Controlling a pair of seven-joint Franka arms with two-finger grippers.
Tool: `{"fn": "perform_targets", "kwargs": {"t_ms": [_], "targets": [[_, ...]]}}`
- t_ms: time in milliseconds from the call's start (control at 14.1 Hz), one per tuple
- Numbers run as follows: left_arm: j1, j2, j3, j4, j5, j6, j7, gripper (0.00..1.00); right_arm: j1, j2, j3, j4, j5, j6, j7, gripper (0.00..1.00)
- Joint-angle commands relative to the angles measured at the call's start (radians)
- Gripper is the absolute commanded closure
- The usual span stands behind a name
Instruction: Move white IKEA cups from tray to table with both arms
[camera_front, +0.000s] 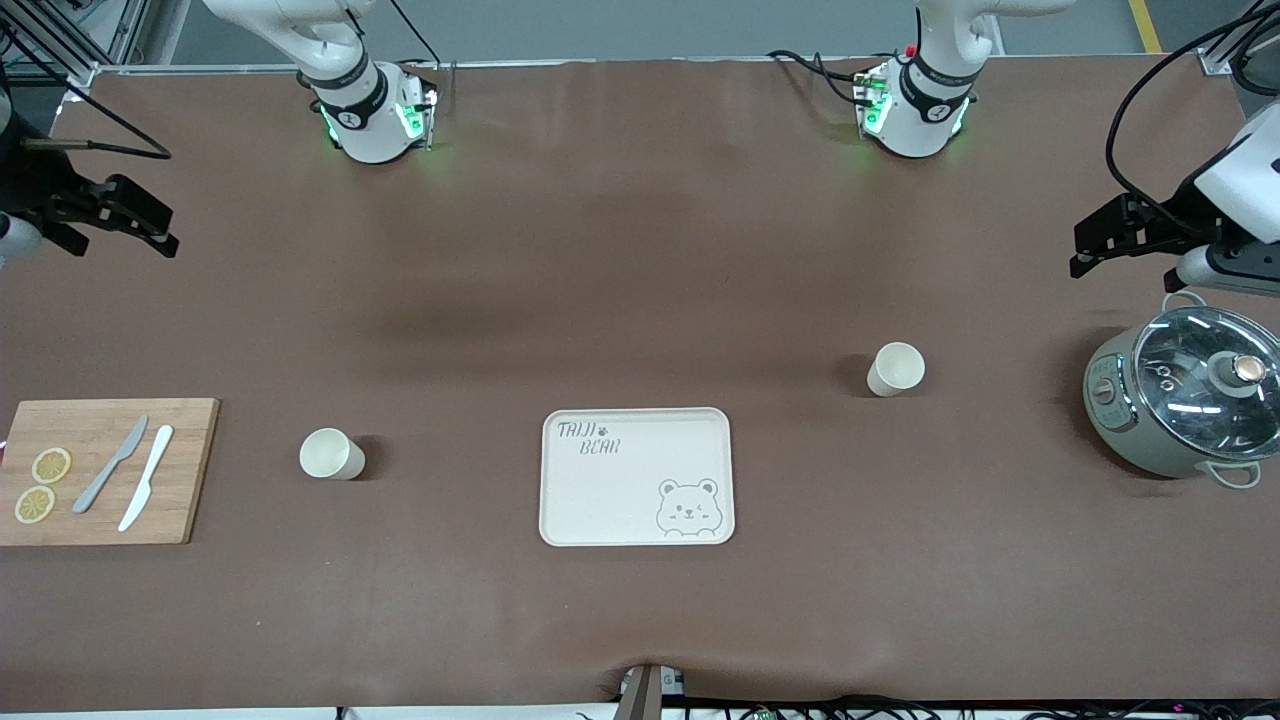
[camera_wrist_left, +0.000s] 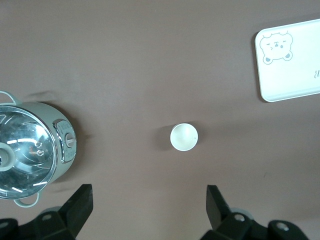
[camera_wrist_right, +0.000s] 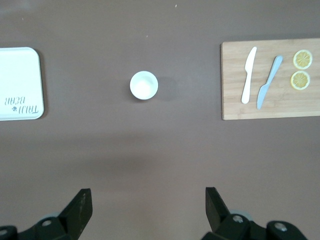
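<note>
Two white cups stand upright on the brown table, one on each side of the cream bear tray (camera_front: 640, 490). One cup (camera_front: 330, 455) is toward the right arm's end, the other cup (camera_front: 895, 368) toward the left arm's end and a little farther from the front camera. My right gripper (camera_front: 150, 228) hangs open and empty high above the table's end, over bare table near the cutting board; its wrist view shows its cup (camera_wrist_right: 144, 85) well clear of the open gripper (camera_wrist_right: 148, 205). My left gripper (camera_front: 1083, 247) hangs open and empty high above bare table beside the pot; its wrist view shows its cup (camera_wrist_left: 184, 137) apart from the gripper (camera_wrist_left: 148, 205).
A wooden cutting board (camera_front: 190, 470) with two knives and two lemon slices lies at the right arm's end. A grey pot with a glass lid (camera_front: 1180, 400) stands at the left arm's end. The tray also shows in both wrist views (camera_wrist_left: 295, 80) (camera_wrist_right: 20, 75).
</note>
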Motion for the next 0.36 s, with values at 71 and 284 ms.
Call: {"fn": "perform_targets", "kwargs": {"t_ms": [71,284], "targets": [[0.001,-0.017,0.000,-0.017,0.014,0.003,0.018,0.00,-0.036,0.000,0.009,0.042,-0.009,-0.029,-0.004,0.00],[0.000,-0.015,0.000,-0.019,0.020,0.003,0.016,0.00,-0.036,0.009,0.009,0.040,-0.009,-0.019,-0.004,0.00]]}}
